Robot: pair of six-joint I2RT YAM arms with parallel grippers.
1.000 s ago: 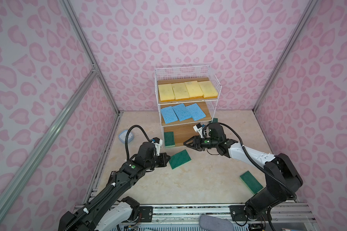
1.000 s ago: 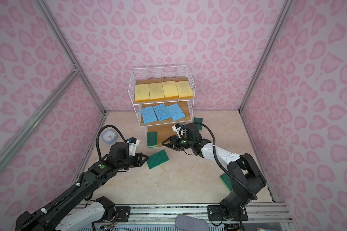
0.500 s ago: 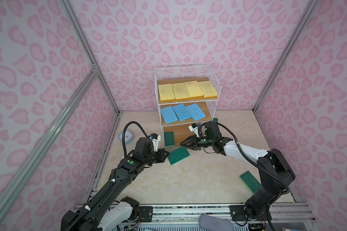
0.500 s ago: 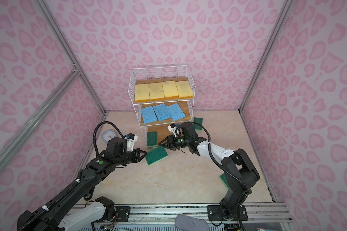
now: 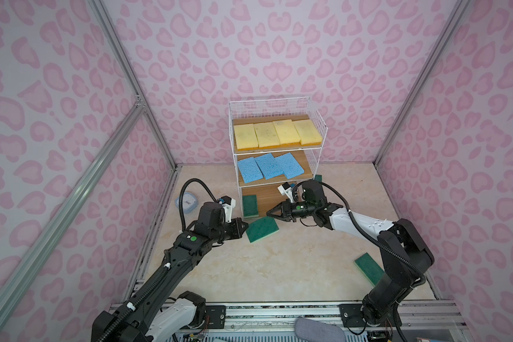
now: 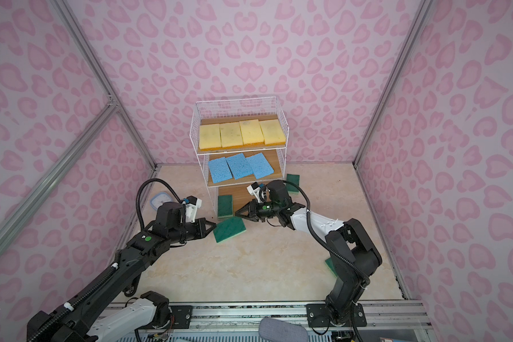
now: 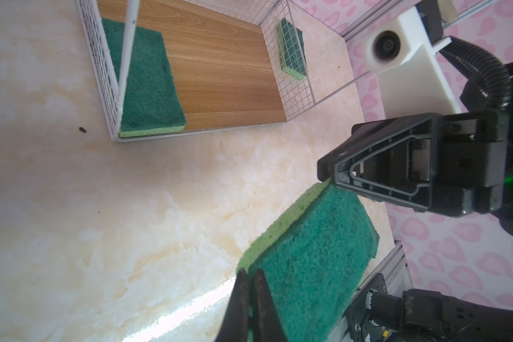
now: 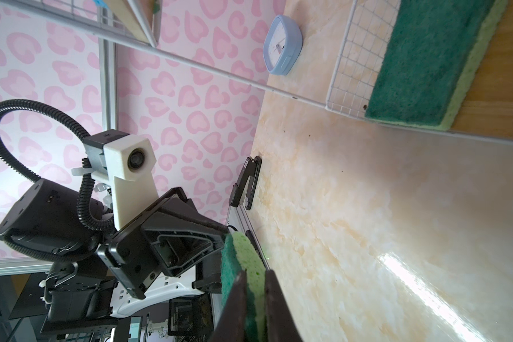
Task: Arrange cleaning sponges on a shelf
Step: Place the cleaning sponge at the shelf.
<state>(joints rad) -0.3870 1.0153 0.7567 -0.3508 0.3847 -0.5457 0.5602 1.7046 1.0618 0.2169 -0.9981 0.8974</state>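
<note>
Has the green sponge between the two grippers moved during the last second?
Yes. The sponge has shifted slightly toward the shelf. Its far corner now sits close to the bottom tier's front edge.

Sponge [image 5: 262, 228] before the shelf [image 5: 267, 196], clock [image 5: 186, 202] left

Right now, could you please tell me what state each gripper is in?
Left gripper: closed on one end of the green sponge.
Right gripper: still closing on its other end.

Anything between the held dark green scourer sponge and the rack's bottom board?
Nothing visible. The dark green scourer sponge sits just before the open front of the white wire rack; another green sponge covers only the left end of its bottom wooden board.
</note>
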